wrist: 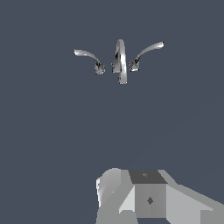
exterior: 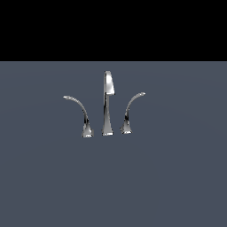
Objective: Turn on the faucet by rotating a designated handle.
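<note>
Gripper opening cannot be told, well apart from the handle on open floor.

Faucet: one small chrome three-piece set, standing on a plain slate-grey floor.

Spout: central, tapering, seen from above.

Handle: slim curved lever on a small flared base, set just beside the spout, its tip sweeping outward.

Second lever: the opposite side of the spout, arcing away from it.

Arm hardware: pale grey blocky housing at the picture's edge, well apart from the set. Fingers were not visible.
</note>
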